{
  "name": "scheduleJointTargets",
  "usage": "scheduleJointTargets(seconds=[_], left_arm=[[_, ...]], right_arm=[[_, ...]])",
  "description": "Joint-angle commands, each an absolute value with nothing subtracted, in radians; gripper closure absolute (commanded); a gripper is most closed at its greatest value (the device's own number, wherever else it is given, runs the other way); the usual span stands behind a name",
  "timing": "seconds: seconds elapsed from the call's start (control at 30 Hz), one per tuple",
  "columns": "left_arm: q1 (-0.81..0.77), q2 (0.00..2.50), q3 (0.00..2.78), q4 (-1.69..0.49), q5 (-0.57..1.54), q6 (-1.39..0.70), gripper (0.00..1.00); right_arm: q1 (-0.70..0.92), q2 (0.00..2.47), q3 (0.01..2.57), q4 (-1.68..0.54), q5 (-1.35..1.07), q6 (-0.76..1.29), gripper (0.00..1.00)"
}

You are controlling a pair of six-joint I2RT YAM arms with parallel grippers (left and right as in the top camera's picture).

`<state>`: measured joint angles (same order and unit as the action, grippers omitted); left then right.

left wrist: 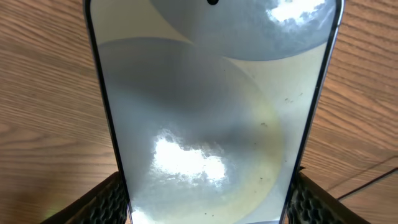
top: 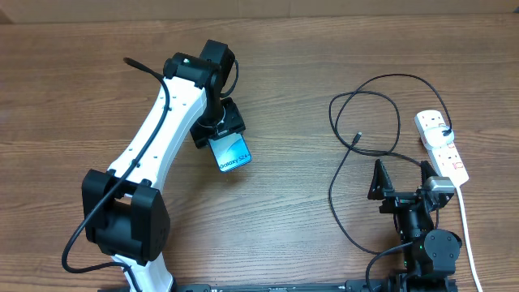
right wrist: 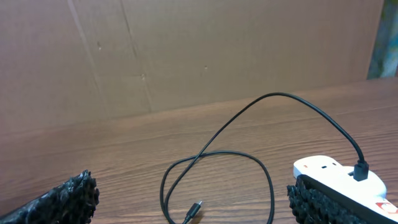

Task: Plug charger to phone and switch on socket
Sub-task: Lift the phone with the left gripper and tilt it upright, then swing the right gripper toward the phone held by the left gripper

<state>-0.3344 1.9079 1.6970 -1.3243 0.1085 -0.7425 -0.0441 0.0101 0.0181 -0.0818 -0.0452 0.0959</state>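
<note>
My left gripper (top: 222,139) is shut on the phone (top: 232,152), its fingers pressing the two long edges. The blue-teal screen with "Galaxy" text faces up over the table's left half. In the left wrist view the phone (left wrist: 211,124) fills the frame between both fingers (left wrist: 107,200). The charger (top: 366,104) lies in black loops on the right, its small metal-tipped end (top: 358,138) free on the wood and its plug head (top: 447,130) in the white socket (top: 442,148). My right gripper (top: 403,178) stands open near the front edge. The charger's tip (right wrist: 194,208) lies ahead of it, between its fingers (right wrist: 65,199).
The socket's thick white cord (top: 466,231) runs to the front edge, right of my right arm. A brown cardboard wall (right wrist: 186,56) stands behind the table. The socket's end (right wrist: 329,171) sits just beyond my right gripper's right finger.
</note>
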Motion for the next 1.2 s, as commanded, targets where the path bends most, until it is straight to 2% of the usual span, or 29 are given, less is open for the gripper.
scheduleJointTargets(seconds=[0.0,0.07,0.3,0.37,0.57,0.83,1.17], left_arm=[[-0.339,1.909,1.732,-1.317,0.140,-0.793,0.45],[-0.339,1.909,1.732,-1.305,0.150,-0.793,0.46],[-0.339,1.909,1.732,-1.285,0.155,-0.808,0.45],[-0.339,1.909,1.732,-1.280,0.159,-0.818,0.45],[-0.339,1.909,1.732,-1.270,0.191,-0.842,0.45],[-0.339,1.909,1.732,-1.247,0.260,-0.846,0.45],[-0.339,1.909,1.732,-1.247,0.336,-0.846,0.45]], right_arm=[[-0.039,0.005,0.008,-0.077,-0.082,0.085,0.00],[-0.039,0.005,0.008,-0.069,-0.158,0.202,0.00],[-0.039,0.005,0.008,-0.055,-0.664,0.949,0.00],[-0.039,0.005,0.008,-0.059,-0.806,1.056,0.00],[-0.039,0.005,0.008,-0.048,-0.866,1.118,0.00],[-0.039,0.019,0.009,-0.081,-0.879,1.068,0.01],[-0.039,0.267,0.023,-0.091,-0.764,1.011,0.01]])
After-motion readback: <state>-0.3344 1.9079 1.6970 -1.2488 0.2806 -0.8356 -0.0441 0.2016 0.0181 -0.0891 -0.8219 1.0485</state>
